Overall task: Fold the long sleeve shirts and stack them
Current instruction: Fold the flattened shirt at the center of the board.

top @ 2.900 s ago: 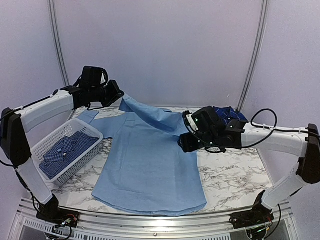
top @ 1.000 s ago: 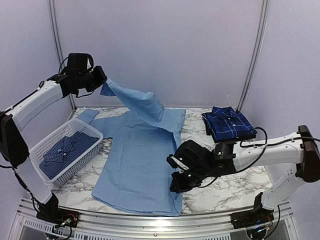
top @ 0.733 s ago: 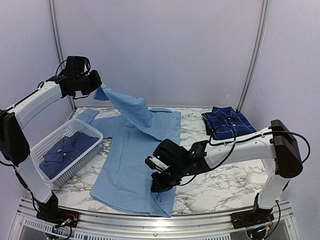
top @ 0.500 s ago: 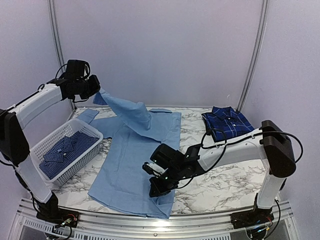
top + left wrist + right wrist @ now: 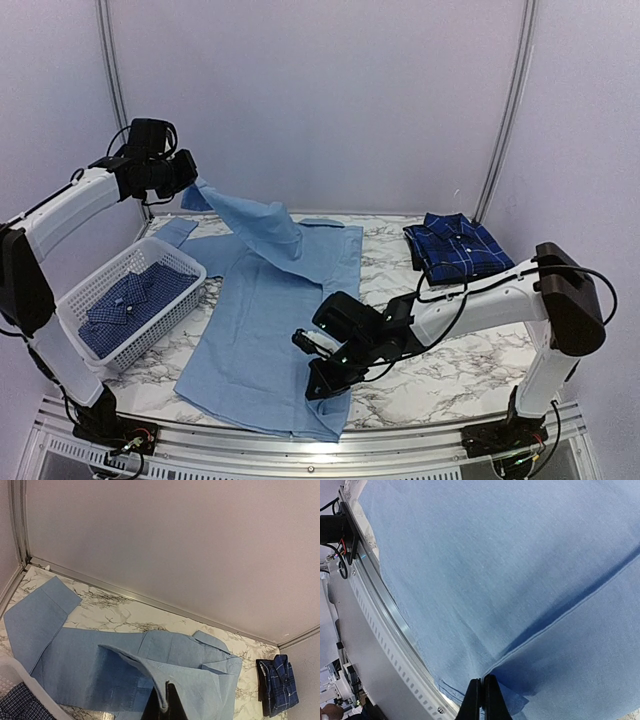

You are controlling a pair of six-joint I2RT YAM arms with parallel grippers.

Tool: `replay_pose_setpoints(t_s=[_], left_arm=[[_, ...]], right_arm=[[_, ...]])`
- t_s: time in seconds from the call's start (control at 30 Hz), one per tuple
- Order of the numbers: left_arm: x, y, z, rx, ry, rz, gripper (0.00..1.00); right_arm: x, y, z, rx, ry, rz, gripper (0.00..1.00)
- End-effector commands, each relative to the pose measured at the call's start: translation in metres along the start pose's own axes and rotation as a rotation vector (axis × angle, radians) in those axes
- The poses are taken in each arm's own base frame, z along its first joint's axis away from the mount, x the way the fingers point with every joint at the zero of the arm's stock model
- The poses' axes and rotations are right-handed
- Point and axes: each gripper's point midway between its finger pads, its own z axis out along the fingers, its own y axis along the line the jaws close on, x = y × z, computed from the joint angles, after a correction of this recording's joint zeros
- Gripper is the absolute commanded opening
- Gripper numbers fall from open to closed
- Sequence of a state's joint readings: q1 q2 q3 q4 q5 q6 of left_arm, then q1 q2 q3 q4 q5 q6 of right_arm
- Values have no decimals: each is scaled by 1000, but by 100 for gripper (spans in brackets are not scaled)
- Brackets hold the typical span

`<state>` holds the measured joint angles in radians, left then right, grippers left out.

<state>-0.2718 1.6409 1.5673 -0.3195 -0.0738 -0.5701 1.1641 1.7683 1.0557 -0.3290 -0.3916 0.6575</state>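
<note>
The left tool (image 5: pixel 190 180) is pinched shut on a bit of the light blue shirt (image 5: pixel 262 320) and holds it up in the air at the upper left of the top view. From there the cloth hangs down in a slope to the rest of the shirt. In the left wrist view the dark fingers (image 5: pixel 175 709) sit at the bottom middle, closed on a raised fold. The right tool (image 5: pixel 320 380) is low, at the lower middle of the top view, and it is pinched shut on the shirt's right edge. In the right wrist view its fingers (image 5: pixel 491 702) are tight together at the bottom middle, with the blue edge caught between them, next to a metal rail (image 5: pixel 390 620). The rest of the light blue shirt lies flat on the marble worktop (image 5: pixel 460 370), in the middle and a bit to the left. Its right side is folded over, its bottom edge is at the near edge of the worktop, and one sleeve (image 5: pixel 175 232) lies flat toward the upper left. A white basket (image 5: pixel 152 335) sits just left of the shirt and holds a check shirt (image 5: pixel 130 300). A folded plaid shirt (image 5: pixel 458 245) rests on the worktop at the upper right, well apart from both tools.
</note>
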Motion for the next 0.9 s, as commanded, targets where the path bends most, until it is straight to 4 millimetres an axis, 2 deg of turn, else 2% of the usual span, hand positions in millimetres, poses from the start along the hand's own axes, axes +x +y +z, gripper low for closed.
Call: replay_pose_setpoints(t_s=[0.0, 0.2, 0.37, 0.4, 0.43, 0.53, 0.6, 0.67, 0.77, 0.87], left_arm=[[-18, -4, -18, 5, -46, 15, 0], [-18, -5, -18, 9, -43, 15, 0], [-16, -6, -15, 17, -34, 12, 0], [-15, -6, -13, 18, -29, 12, 0], [-14, -6, -13, 19, -27, 12, 0], [-14, -7, -13, 21, -25, 12, 0], [-13, -7, -12, 22, -23, 9, 0], [-13, -7, -13, 24, -24, 8, 0], [-13, -7, -13, 26, -22, 7, 0], [-14, -8, -15, 30, -24, 8, 0]], right_arm=[[-9, 28, -13, -67, -29, -47, 0], [-7, 43, -15, -85, -21, -76, 0], [-1, 48, -10, -93, -5, -85, 0], [-1, 49, -10, -98, -4, -87, 2], [-1, 50, -11, -102, -6, -88, 9], [-7, 56, -18, -106, -33, -109, 40], [-16, 57, -28, -76, -73, -125, 51], [-26, 51, -38, -42, -109, -122, 57], [-44, 32, -56, -4, -176, -79, 57], [-70, 4, -86, 67, -296, -33, 56]])
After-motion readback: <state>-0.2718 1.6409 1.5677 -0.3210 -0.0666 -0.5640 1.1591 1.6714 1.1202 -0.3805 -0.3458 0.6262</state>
